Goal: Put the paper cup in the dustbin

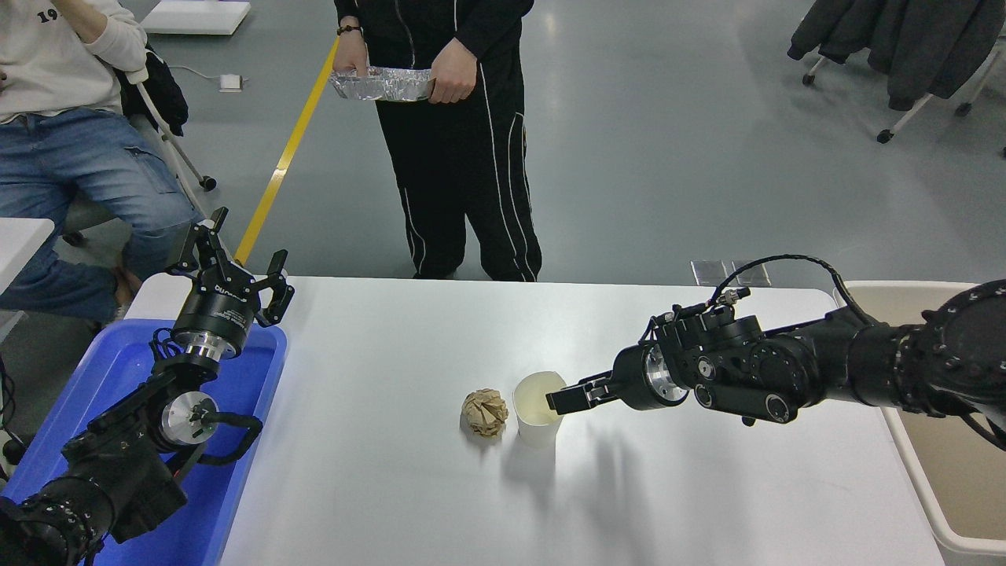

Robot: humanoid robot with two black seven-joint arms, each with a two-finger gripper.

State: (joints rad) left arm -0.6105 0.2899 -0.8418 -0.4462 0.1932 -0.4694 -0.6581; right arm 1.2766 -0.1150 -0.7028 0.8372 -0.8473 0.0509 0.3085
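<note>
Cup point(537, 409) stands upright mid-table, just right of the brown paper ball point(485, 412). Right gripper point(564, 399) lies level at the cup's right rim; finger gap unreadable. Left gripper point(233, 271) parked, spread.

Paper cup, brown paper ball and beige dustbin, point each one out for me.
paper cup point(537, 428): head view, front of its outer wall.
crumpled brown paper ball point(484, 412): head view, its middle.
dustbin point(912, 464): head view, its left rim.
</note>
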